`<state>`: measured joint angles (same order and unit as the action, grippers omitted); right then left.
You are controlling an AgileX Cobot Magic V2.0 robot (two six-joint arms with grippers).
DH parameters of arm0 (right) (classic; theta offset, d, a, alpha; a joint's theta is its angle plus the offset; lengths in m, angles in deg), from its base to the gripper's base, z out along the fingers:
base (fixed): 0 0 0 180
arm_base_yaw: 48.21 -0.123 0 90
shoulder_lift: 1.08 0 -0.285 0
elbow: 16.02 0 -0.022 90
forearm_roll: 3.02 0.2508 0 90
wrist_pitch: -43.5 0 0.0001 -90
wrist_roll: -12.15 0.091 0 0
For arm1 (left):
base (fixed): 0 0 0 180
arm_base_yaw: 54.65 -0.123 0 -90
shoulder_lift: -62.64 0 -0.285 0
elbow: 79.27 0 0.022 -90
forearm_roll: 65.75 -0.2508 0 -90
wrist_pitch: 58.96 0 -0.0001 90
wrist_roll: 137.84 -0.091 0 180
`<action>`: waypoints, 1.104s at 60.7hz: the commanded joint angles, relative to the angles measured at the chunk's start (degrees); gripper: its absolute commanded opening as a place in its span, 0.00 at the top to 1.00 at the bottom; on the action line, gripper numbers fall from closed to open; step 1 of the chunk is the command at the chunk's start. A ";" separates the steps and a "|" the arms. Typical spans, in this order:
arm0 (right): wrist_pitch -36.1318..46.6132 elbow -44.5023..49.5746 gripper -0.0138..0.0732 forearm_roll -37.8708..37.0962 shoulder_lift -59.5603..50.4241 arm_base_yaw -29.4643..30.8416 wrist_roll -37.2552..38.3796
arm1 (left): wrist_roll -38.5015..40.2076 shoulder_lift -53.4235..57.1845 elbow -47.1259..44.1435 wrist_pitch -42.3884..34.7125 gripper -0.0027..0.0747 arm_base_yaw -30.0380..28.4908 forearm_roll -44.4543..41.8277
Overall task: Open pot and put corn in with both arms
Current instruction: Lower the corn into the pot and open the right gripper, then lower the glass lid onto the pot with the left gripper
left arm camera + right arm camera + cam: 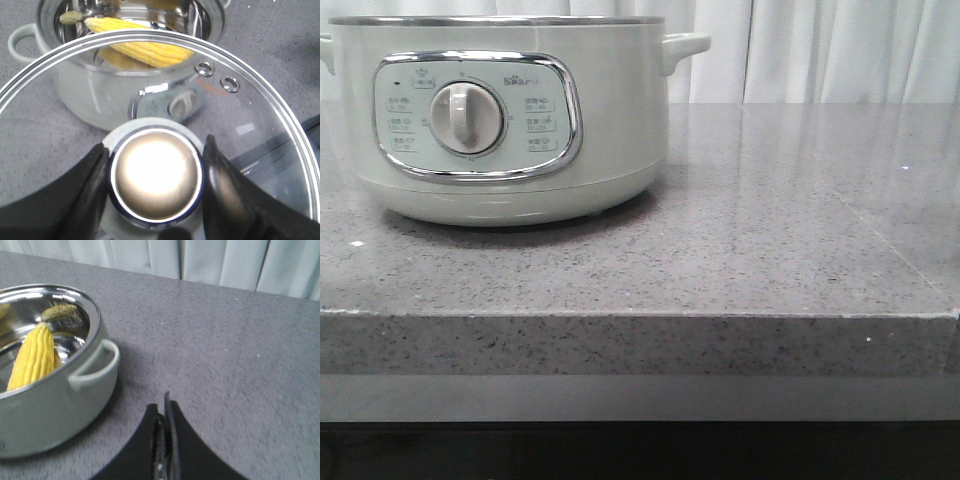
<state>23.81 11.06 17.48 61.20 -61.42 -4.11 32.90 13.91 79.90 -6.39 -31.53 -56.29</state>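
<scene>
Grey speckled stone counter before pale pleated curtains. On the counter's left part in the front view, the pot: round, pale grey-green, with a chrome-framed control panel and a cream dial facing the camera, one side handle jutting toward the right. Uncovered, shiny metal bowl open to view from both wrist cameras. Inside, the corn: bright yellow, lying slantwise against the bowl's wall, greenish stub end at one tip, mirrored in the polished metal. Seen likewise from the right wrist camera as a yellow cob leaning in the bowl, with the stub's reflection above it.

Off the pot, the lid: clear glass with a metal rim, two small vent rivets near its edge, and a round metallic knob on a pale base. Held up between the wrist camera and the pot, pot and dial showing through the glass. Left pincer clamped on that knob, black fingers pressing it from both sides.

Right pincer empty, jaws pressed together with barely a slit between them, above bare counter just beside the pot's handle. Neither arm visible in the front view.
</scene>
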 commanded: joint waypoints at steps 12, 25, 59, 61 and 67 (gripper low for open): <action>8.79 17.88 0.92 0.67 -21.60 0.42 -0.72 | 0.38 -19.45 18.58 -8.41 0.80 0.40 3.17; 9.42 25.54 0.92 0.73 -32.25 0.42 -0.72 | 0.38 -34.27 32.89 -4.85 0.80 0.40 3.17; 10.41 26.10 0.92 0.73 -35.28 0.42 -0.72 | 0.38 -53.22 51.68 1.98 0.80 0.30 2.67; 10.41 26.10 0.92 0.73 -35.28 0.42 -0.72 | 0.38 -53.22 51.68 2.12 0.80 0.30 2.67; 10.47 26.10 0.92 0.73 -35.28 0.42 -0.72 | 0.38 -53.22 51.68 2.43 0.80 0.30 2.37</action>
<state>29.42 38.76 17.48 25.53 -61.42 -4.19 33.00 -42.38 128.92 0.76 -31.53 -55.05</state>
